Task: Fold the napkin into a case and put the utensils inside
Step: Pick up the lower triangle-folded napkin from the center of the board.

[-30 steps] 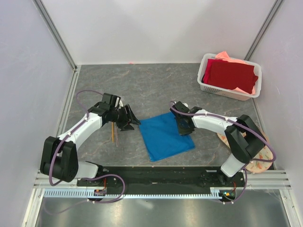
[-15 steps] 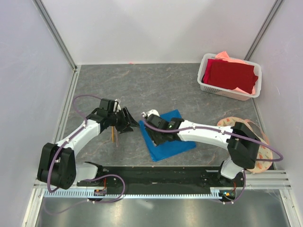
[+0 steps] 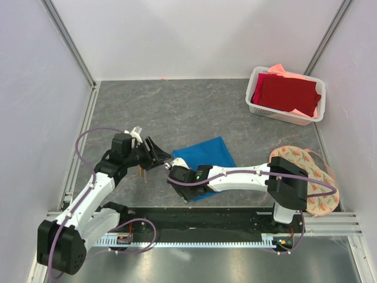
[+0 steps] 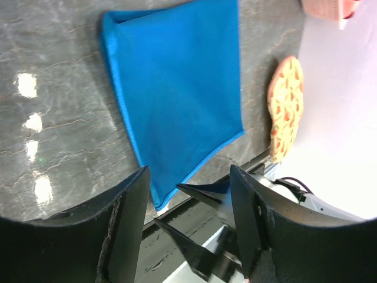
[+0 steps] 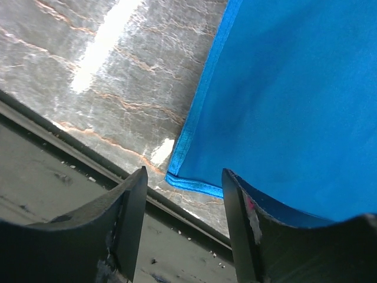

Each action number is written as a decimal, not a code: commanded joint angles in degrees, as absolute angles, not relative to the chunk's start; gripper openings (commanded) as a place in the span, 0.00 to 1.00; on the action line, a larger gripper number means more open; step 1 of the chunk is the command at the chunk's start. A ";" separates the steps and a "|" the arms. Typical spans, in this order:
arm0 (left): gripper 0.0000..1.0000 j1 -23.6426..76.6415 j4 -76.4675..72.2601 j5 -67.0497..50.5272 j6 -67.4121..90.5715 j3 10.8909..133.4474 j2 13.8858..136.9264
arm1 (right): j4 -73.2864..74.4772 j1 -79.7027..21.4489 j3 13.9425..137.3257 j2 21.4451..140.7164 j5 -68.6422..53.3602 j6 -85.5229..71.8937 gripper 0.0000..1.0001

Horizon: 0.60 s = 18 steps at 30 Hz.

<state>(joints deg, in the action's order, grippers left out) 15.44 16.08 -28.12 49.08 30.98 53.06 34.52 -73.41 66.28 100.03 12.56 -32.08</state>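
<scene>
The bright blue napkin lies flat on the table between the two arms; it fills the upper part of the left wrist view and the right of the right wrist view. My right gripper is open at the napkin's near left corner, and that hemmed corner lies just ahead of its jaws. My left gripper hovers open just left of the napkin and holds nothing. The thin orange utensils lie on the table, partly hidden under the left arm.
A white basket with a dark red cloth over a salmon-pink one stands at the back right. A round floral mat lies at the near right, under the right arm, and shows in the left wrist view. The black base rail runs close in front of the napkin's near corner.
The right arm swept from the napkin's right side across it to its near left corner, and its jaws opened. The left gripper stayed just left of the napkin, still open.
</scene>
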 commanded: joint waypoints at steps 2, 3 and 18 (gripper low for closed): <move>0.64 15.12 15.29 -28.65 49.48 30.59 50.80 | 34.37 -74.09 66.80 101.16 14.77 -33.84 0.63; 0.64 15.12 15.55 -28.57 49.40 30.41 50.71 | 34.19 -74.09 66.54 101.16 14.68 -34.27 0.63; 0.64 12.83 16.78 -27.51 48.17 30.50 52.73 | 30.50 -77.17 59.86 106.26 18.10 -38.67 0.47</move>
<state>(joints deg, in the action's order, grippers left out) 13.98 16.67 -28.05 49.04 30.02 52.58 31.81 -76.44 63.35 102.67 16.08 -36.77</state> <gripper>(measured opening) 0.641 0.550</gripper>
